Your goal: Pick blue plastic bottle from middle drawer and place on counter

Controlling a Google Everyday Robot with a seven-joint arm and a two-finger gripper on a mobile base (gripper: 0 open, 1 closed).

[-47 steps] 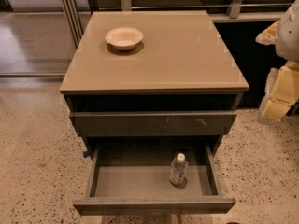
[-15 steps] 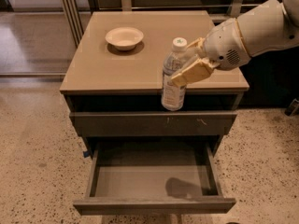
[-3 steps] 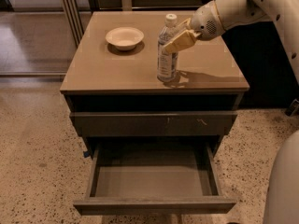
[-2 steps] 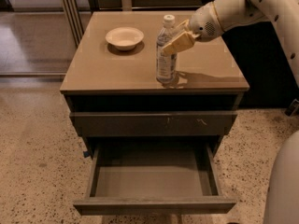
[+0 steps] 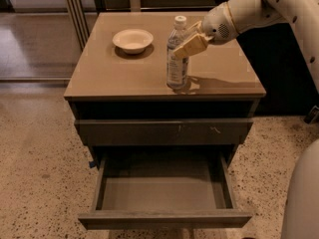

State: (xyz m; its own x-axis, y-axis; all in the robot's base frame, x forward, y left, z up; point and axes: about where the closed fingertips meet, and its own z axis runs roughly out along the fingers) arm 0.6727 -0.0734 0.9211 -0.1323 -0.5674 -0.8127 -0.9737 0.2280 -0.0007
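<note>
One upright blue plastic bottle (image 5: 177, 72) stands centre-frame on the counter (image 5: 114, 76), long axis vertical; the gripper (image 5: 183, 46) (reaching in from upper right) is letting go of its shoulder, middle drawer (image 5: 162, 194) open below.

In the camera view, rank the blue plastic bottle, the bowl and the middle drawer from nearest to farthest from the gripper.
From the gripper, above the counter:
1. blue plastic bottle, right at it.
2. bowl, back left on the counter.
3. middle drawer, open, down below.
</note>
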